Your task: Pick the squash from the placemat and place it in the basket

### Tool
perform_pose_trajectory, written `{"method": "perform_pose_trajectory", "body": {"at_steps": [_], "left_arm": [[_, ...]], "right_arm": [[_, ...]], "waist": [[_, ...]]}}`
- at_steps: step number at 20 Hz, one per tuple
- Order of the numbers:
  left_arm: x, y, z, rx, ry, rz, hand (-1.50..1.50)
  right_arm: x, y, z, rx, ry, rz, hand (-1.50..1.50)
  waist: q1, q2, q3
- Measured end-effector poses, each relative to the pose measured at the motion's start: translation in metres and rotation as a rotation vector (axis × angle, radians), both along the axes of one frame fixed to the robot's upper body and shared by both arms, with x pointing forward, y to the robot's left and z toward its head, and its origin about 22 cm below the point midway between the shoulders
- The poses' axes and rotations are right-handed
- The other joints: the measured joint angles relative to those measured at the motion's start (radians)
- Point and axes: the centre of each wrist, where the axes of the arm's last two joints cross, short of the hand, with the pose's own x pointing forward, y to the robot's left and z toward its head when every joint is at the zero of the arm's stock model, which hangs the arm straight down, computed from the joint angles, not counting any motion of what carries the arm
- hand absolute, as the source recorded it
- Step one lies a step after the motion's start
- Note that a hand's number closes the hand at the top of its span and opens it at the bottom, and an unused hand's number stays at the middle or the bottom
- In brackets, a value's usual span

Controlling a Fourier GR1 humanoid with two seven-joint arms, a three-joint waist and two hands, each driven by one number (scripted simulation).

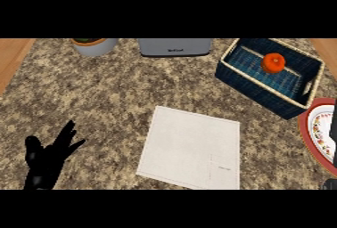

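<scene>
Step in hand: placing looks done, judged from how things lie; only release and retreat of the arm left, if anything
Squash: small round orange squash (273,62) lying inside the dark blue woven basket with pale rim (287,108), at about 2 o'clock on the speckled granite tabletop (99,89)
Placemat: pale grey rectangular cloth placemat (191,147) near centre, bare
Left robot hand: black left robot hand (46,158) at 8 o'clock, fingers spread and straight, holding nothing, resting
Right robot hand: only a dark sliver at the 4 o'clock corner; cannot tell open or closed
Nearby: red-rimmed patterned plate (319,131) at 3 o'clock, just beside the basket
Next move: none needed for the squash; at most, keeping both arms well apart from the basket
</scene>
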Motion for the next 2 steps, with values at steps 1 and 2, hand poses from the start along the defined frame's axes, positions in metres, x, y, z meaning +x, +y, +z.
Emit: {"method": "perform_pose_trajectory", "body": {"at_steps": [1, 2], "left_arm": [[-0.0021, -0.0026, -0.0011, -0.003, -0.007, 0.001, 0.0], [-0.0028, -0.0012, -0.0006, -0.004, -0.008, 0.002, 0.0]], "right_arm": [[-0.0061, -0.0029, 0.0038, 0.0, -0.011, -0.015, -1.5], [-0.0134, -0.0072, 0.0054, 0.003, -0.015, -0.029, -1.5]], "waist": [[0.0, -0.001, 0.0], [-0.002, -0.002, 0.0]]}}
